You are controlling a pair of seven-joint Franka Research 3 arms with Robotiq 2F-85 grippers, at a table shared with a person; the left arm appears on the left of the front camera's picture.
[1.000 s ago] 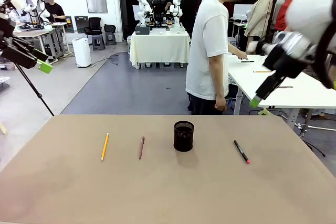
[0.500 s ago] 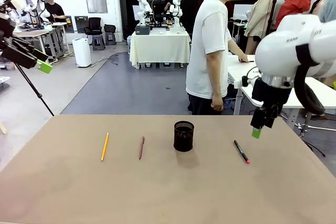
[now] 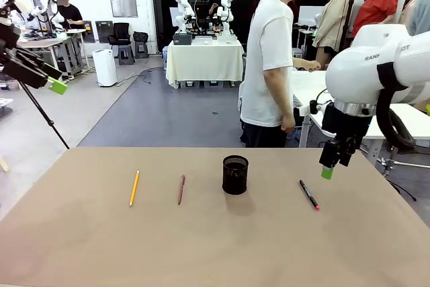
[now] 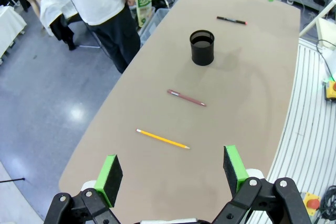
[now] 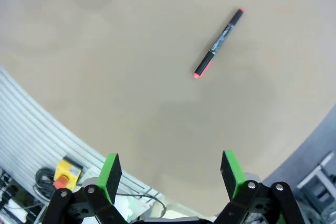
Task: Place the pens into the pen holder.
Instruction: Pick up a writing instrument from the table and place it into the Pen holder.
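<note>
Approach step, nothing grasped: on the table (image 3: 215,253) the yellow pen (image 3: 134,187) lies nearest the left edge, the reddish-brown pen (image 3: 181,189) beside it, the pen holder (image 3: 235,174) upright mid-table, and a black marker (image 3: 309,193) rightward. The right gripper (image 3: 327,170) hovers wide open near the marker and needs to descend astride it. The left gripper (image 4: 170,169), also wide open, hangs beyond the left edge.

Yellow pen (image 3: 134,188): thin, yellow-orange, lying flat on the table, sitting farthest left of the three.
Brown pen (image 3: 181,189): thin, dark reddish-brown, lying flat, running nearly parallel to the yellow pen, resting between it and the holder, touching neither.
Pen holder (image 3: 235,175): black mesh cup, standing upright, mouth facing up.
</note>
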